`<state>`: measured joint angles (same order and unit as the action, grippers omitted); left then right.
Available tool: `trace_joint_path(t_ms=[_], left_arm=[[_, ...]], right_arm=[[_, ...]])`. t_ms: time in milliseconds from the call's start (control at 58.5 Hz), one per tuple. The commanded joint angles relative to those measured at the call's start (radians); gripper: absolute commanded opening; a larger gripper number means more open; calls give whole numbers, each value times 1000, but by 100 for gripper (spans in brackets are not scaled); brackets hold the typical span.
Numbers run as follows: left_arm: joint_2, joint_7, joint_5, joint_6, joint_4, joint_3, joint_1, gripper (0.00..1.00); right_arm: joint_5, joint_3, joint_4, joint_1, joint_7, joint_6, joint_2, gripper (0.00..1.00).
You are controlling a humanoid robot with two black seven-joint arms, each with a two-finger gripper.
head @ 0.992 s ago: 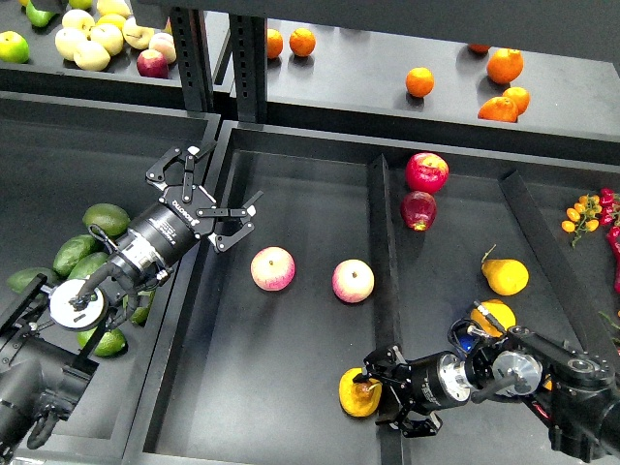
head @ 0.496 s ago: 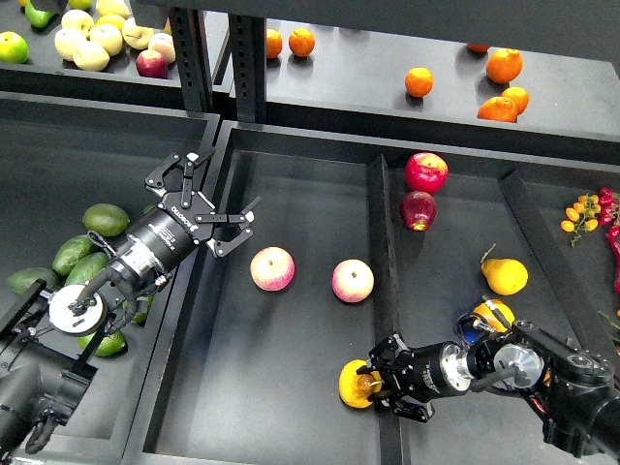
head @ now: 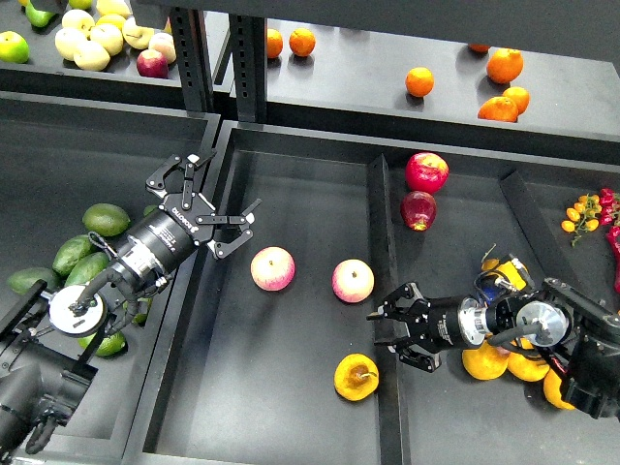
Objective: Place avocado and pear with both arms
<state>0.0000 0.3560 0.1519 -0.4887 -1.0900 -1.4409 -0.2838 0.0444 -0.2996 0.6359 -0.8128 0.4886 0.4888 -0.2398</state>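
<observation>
The pear [head: 356, 377] is yellow-orange with a brownish dimple. It lies free on the floor of the middle bin [head: 291, 194], near the front right. My right gripper [head: 387, 335] is open and empty, just above and to the right of the pear, over the divider [head: 380, 223]. Several green avocados [head: 105, 219] lie in the left bin. My left gripper [head: 206, 203] is open and empty. It hangs over the wall between the left and middle bins, right of the avocados.
Two pink-yellow apples [head: 272, 268] [head: 353, 281] lie mid-bin. Two red apples [head: 426, 171] and more yellow pears [head: 484, 361] are in the right bin. Oranges [head: 419, 81] and pale apples [head: 92, 44] sit on the back shelf. Small tomatoes [head: 581, 211] are at far right.
My right gripper has narrowed slightly and drawn back up and to the right. The pear still lies in the middle bin. The left arm has hardly moved.
</observation>
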Motion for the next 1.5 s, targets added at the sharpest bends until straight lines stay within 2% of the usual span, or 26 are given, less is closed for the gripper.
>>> trace_joint_path(t_ms=[0, 171, 291, 410, 941, 1488], left_arm=[[0, 0, 0, 0, 1, 0, 0, 99], [0, 0, -2, 0, 5, 2, 0, 99], [0, 1, 0, 0, 5, 4, 0, 99], [0, 1, 0, 0, 7, 5, 0, 99], [0, 1, 0, 0, 7, 13, 0, 99], [0, 1, 0, 0, 4, 14, 0, 99]], right_arm=[[-21, 7, 4, 0, 0, 0, -32, 53], [-8, 10, 4, 1, 0, 0, -32, 75], [8, 39, 2, -2, 0, 0, -29, 82], [15, 46, -1, 6, 0, 0, -13, 99], [61, 122, -13, 37, 0, 0, 68, 99], [64, 123, -137, 69, 0, 0, 168, 99]])
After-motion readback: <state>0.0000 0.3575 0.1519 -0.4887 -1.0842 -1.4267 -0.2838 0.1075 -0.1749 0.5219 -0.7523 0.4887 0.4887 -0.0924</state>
